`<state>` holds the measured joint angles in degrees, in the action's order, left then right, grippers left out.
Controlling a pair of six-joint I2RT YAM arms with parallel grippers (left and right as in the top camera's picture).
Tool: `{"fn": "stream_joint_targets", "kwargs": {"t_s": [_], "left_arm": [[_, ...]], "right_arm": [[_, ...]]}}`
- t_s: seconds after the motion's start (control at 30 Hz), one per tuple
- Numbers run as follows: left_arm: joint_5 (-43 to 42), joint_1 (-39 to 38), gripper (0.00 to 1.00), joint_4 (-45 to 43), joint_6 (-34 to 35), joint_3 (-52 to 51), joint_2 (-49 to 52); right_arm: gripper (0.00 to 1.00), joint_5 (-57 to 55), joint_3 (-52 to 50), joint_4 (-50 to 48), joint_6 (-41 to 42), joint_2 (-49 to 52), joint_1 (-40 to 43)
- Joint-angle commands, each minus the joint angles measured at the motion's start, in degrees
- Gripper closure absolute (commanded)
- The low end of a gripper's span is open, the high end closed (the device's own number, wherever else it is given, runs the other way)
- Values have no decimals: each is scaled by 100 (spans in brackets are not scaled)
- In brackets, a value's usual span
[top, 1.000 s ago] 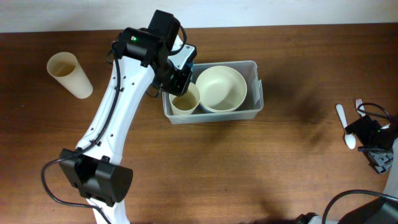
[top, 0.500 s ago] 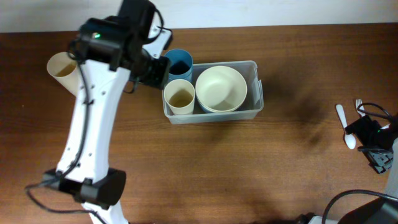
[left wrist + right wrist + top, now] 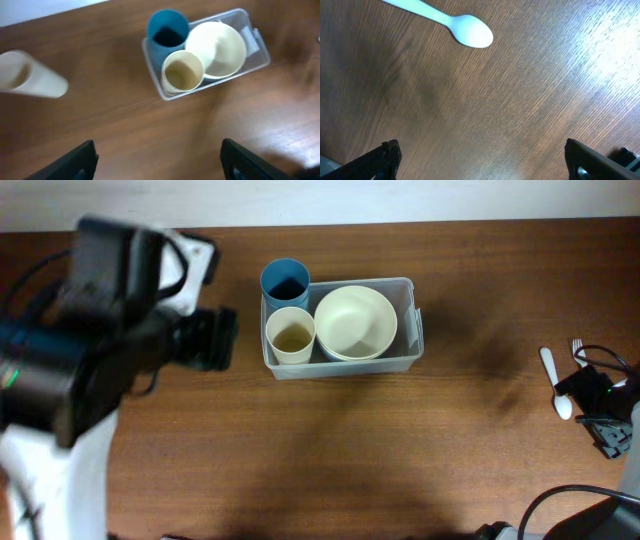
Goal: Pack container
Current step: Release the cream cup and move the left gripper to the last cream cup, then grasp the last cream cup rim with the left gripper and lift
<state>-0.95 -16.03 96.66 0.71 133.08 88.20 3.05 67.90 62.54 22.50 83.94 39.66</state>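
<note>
The container point(image 3: 410, 330) sits at the back middle of the surface point(image 3: 350, 460), and we find it crowded. A bowl point(image 3: 355, 320) fills its right side and a cream cup point(image 3: 290, 336) stands upright in the front left corner. A blue cup point(image 3: 285, 281) stands at the back left with its mouth overhanging the rim, so we cannot tell whether it is fully seated.

Our main worry is that tall blue cup: a nudge from an arriving piece could tip it out. Room is short too, so we judge the next item must nest in a cup or the bowl.

A second cream cup point(image 3: 32, 80) lies on its side well left of the container and may roll when pinched. The left jaws hang released over the table between it and the container with nothing between them, and the left arm point(image 3: 90, 380) hides that cup from overhead.

Far right, a spoon point(image 3: 472, 32) and what looks like a fork point(image 3: 577, 348) lie flat, awkward to lift. The right jaws hang above the spoon, spread wide and empty. Nothing lies between these pieces and the container.
</note>
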Motion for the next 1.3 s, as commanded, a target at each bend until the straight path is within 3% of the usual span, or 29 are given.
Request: {"fn": "stream_joint_targets", "kwargs": {"t_s": [0.0,0.1,0.27,0.4,0.9,1.27], "left_arm": [[678,24,17,2,321,-501,-243],[984,24,0,4,457,-883,-372],[2000,24,0,2,1237,-1298,-369],[2164,24,0,4,1641,-1314,-380],[2308,92,0,-448,1611,-1316,-68],[2323,1207,0,-1239,1550,-1316,1292]], "right_arm": [[1,13,2,-2,50,-4,13],[1,13,2,-2,50,-4,13],[1,13,2,-2,50,-4,13],[1,13,2,-2,50,-4,13],[1,13,2,-2,50,-4,13],[1,13,2,-2,50,-4,13]]}}
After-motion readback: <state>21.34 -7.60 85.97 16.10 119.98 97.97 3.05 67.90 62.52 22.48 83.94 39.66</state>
